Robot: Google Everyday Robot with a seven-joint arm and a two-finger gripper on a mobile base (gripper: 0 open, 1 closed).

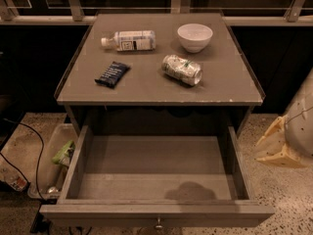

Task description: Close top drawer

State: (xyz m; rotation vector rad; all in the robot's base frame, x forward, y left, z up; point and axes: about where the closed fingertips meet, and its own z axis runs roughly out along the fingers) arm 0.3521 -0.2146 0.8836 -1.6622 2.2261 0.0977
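Open top drawer (146, 168), end effector (276, 147) just right of it.
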